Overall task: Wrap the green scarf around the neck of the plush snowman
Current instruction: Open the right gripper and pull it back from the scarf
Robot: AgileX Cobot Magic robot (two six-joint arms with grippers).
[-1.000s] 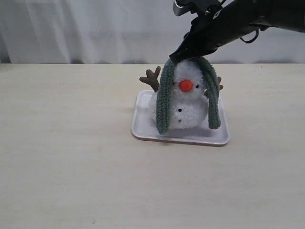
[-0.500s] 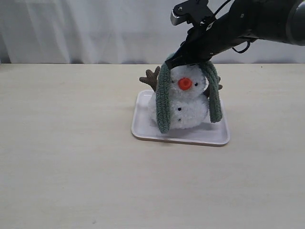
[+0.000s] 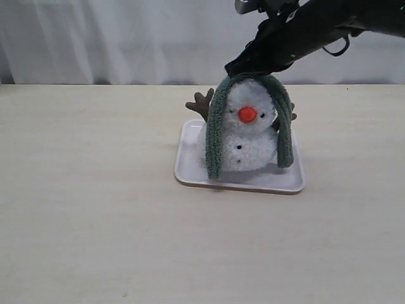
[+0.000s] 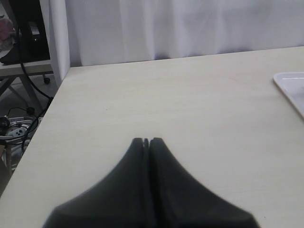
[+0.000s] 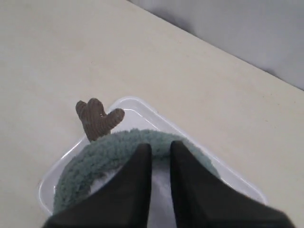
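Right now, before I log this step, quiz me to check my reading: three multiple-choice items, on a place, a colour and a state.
1. The plush snowman stands: A on bare table; B on the white tray; C in a gripper.
2. Its nose is: A orange; B blue; C black.
3. The green scarf is: A knotted at the neck; B flat on the table; C draped over the head.
Key: B, the tray's rim surrounds it; A, plainly orange; C, both ends hang down either side.
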